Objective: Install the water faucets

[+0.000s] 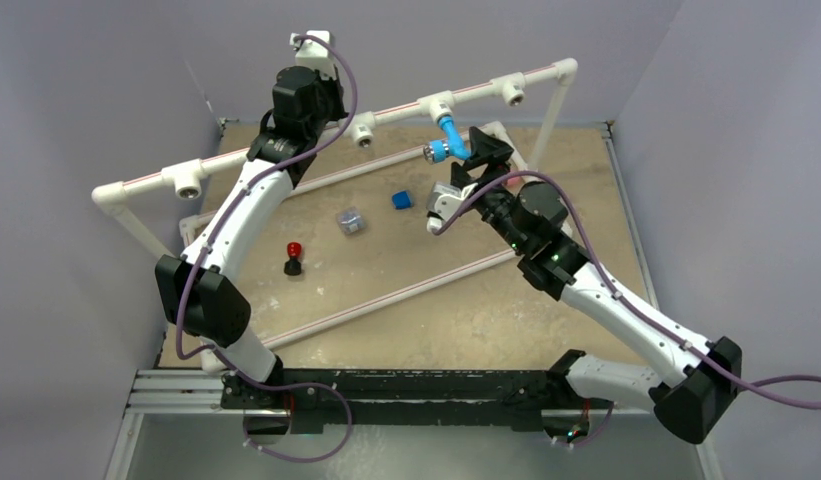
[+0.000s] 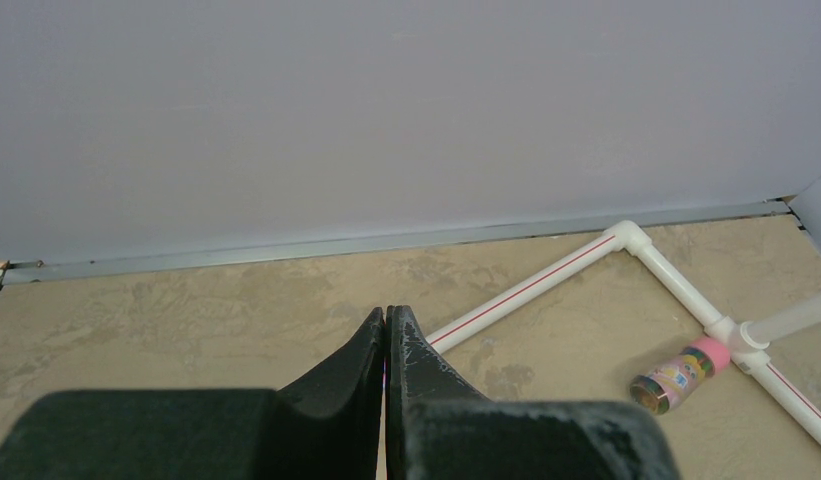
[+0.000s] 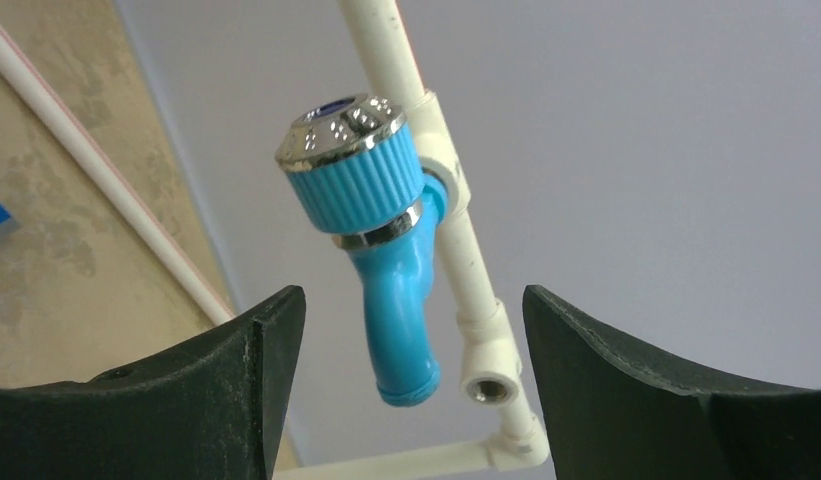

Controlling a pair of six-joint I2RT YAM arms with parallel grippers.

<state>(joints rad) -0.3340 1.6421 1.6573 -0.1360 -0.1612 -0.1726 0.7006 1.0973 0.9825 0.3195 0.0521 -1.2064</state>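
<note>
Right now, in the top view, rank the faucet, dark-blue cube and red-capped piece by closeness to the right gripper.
1. Light-blue faucet, on the white pipe beside the right gripper.
2. Dark-blue cube, mid-table.
3. Red-capped piece, farther left.

Glossy light-blue plastic water faucet [image 3: 394, 300] with shiny chrome-capped ribbed knob; matt white plastic pipe [image 3: 466, 240].

The left gripper [image 2: 386, 318] is hidden in the top view behind its own wrist housing, near the far rail of the white pipe frame [image 1: 476, 92]. Inside the frame, a small clear thing [image 1: 351, 220] and a red-topped black piece [image 1: 293, 258] are too small to identify. In the right wrist view the faucet [image 3: 391, 260] meets the frame's tee just right of its own knob, and the joint is visible. The label on the pink-capped cylinder [image 2: 676, 375] beside the frame is unreadable.
</note>
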